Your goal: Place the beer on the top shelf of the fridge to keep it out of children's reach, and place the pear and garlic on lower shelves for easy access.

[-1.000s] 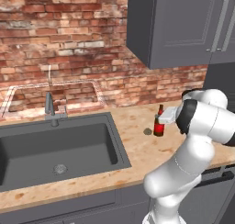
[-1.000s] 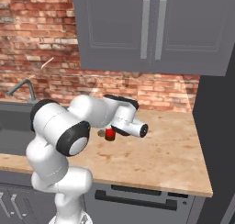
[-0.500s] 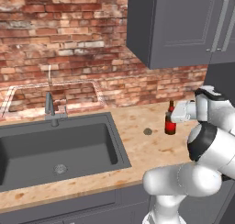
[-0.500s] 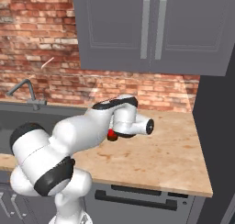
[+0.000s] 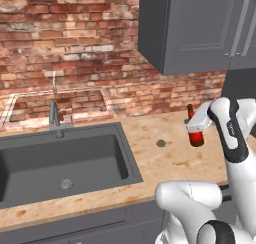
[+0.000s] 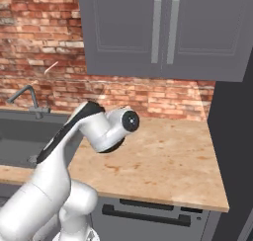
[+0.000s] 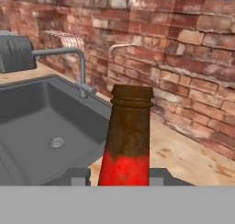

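while held, beer [image 7: 126, 140] shows red label — unlettered.

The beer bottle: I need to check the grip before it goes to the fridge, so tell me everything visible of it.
The beer is a slim brown glass bottle with a narrow neck, lipped mouth and red label band. It stands upright, clamped at the label between the gripper fingers, and appears lifted above the speckled counter, right of the sink, before the brick wall.
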